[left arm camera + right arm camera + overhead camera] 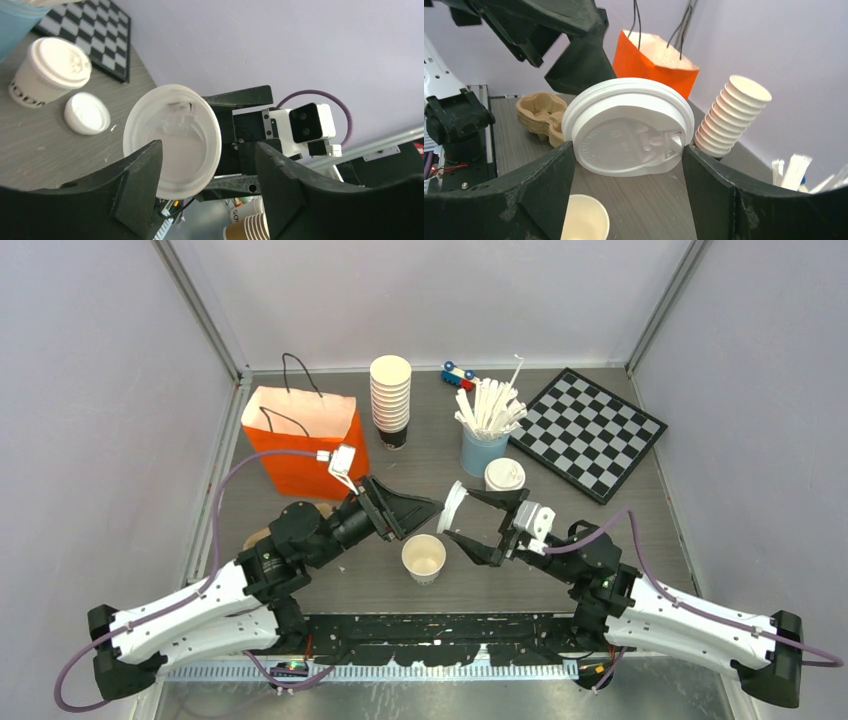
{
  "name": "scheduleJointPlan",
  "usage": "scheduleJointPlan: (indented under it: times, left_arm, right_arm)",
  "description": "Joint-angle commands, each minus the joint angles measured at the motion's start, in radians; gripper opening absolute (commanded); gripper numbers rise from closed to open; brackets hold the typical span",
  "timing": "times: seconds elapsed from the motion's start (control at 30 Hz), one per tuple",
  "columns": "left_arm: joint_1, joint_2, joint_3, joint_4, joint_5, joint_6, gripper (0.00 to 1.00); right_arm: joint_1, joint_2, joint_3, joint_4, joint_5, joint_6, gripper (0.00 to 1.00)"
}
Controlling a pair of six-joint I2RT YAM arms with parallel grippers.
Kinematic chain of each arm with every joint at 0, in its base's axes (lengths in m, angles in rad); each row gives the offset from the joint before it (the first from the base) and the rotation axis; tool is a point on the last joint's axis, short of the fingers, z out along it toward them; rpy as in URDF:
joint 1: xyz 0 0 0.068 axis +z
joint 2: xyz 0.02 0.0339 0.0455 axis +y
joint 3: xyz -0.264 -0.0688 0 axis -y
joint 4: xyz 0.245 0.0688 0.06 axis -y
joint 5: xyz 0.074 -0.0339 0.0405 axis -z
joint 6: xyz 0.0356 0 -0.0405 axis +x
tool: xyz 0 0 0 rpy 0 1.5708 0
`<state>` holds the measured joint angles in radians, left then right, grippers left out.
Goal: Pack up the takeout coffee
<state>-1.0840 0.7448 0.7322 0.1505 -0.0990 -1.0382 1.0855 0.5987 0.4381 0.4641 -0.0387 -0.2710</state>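
Across a grey wood-grain table [430, 455], boxed on three sides by pale lilac walls [430, 300] with aluminium posts [205, 310] at the back corners. Over the middle of that surface, showed two black grippers nose to nose.

Had the right gripper [628, 150] clamped on a white sip lid [454, 504], pinched by its rim between widely spread jaws and held on edge in the air. Showed the left gripper [209, 147] just beside the lid with jaws parted, gripping nothing.

On the table close by, nearer the arm bases, had an open paper cup [424, 558], upright and lidless. Farther back and to the right, had a lidded coffee cup [504, 475], upright, just in front of a light-blue cup [482, 452] full of white sticks. Near the lidded cup, showed a smaller white lid [87, 113] lying flat.

At back left, held an orange paper bag [305, 440], open-topped, black handles up; next to it, a tall stack of cream cups [390, 400]. At back right, carried a checkerboard [588, 430] set askew and a small toy car [458, 374]. Behind the left arm, showed a brown pulp cup carrier [541, 115].
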Motion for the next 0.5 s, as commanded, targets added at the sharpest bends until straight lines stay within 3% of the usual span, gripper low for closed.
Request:
scheduleJointPlan:
  times: [0.0, 0.1, 0.17, 0.33, 0.47]
  left_arm:
    - [0.003, -0.029, 0.093, -0.204, -0.111, 0.159, 0.77]
    - [0.003, -0.021, 0.177, -0.406, -0.183, 0.307, 0.93]
    - [0.003, -0.006, 0.227, -0.524, -0.237, 0.380, 0.99]
    - [0.009, -0.017, 0.286, -0.732, -0.322, 0.480, 1.00]
    - [0.026, -0.090, 0.243, -0.794, -0.326, 0.484, 1.00]
  right_arm:
    - [0.005, -0.028, 0.029, -0.124, 0.146, 0.160, 0.76]
    - [0.005, -0.022, 0.108, -0.325, 0.256, 0.298, 0.75]
    - [0.005, 0.005, 0.177, -0.481, 0.308, 0.388, 0.75]
    - [0.005, 0.129, 0.397, -0.852, 0.362, 0.605, 0.73]
    - [0.004, 0.273, 0.572, -1.100, 0.353, 0.762, 0.73]
